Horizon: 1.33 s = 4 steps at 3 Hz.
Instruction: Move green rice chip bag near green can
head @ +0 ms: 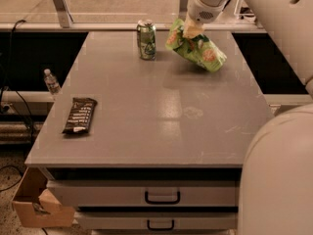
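Grey table with two drawers under its top fills most of the view. The white robot base bulks at lower right, and the arm reaches in from the upper right over the far edge. A cardboard box sits on the floor at the table's near left corner. The green rice chip bag is at the far side of the table, right of centre. It hangs tilted, upper end raised, lower end down by the tabletop; whether it touches there I cannot tell. The gripper is directly above the bag and closed on its crumpled upper edge, with nothing else in its hold. A dark chocolate bar wrapper lies flat near the left edge, well apart from the rest. The green can stands upright just left of the bag, near it but not touching. A small water bottle stands beyond the table's left side. Handling judgement: the bag looks light, soft and crinkly, its foil likely slippery and its contents brittle. A pinch on the gathered top seam suits it better than squeezing the body. A swinging bag could tip the can.
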Available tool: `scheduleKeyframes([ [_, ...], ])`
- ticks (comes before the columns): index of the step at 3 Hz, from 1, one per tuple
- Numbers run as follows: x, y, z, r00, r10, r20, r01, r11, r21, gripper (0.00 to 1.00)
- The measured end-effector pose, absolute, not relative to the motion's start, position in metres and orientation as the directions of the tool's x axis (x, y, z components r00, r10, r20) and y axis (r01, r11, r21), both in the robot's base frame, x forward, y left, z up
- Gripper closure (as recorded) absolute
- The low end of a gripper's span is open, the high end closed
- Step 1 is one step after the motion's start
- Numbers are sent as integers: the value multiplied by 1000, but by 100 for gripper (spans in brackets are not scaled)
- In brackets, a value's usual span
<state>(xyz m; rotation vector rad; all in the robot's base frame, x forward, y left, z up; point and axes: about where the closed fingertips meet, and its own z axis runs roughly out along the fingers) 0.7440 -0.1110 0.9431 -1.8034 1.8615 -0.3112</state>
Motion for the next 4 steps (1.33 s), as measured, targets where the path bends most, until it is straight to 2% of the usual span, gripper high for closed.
scheduleKeyframes([
  [1, 750, -112, 928, 21, -976, -217, -872, 88, -481, 100],
  [2, 754, -103, 912, 29, -971, -239, -895, 81, -439, 83],
  [4, 755, -100, 905, 31, -971, -238, -899, 78, -431, 37],
])
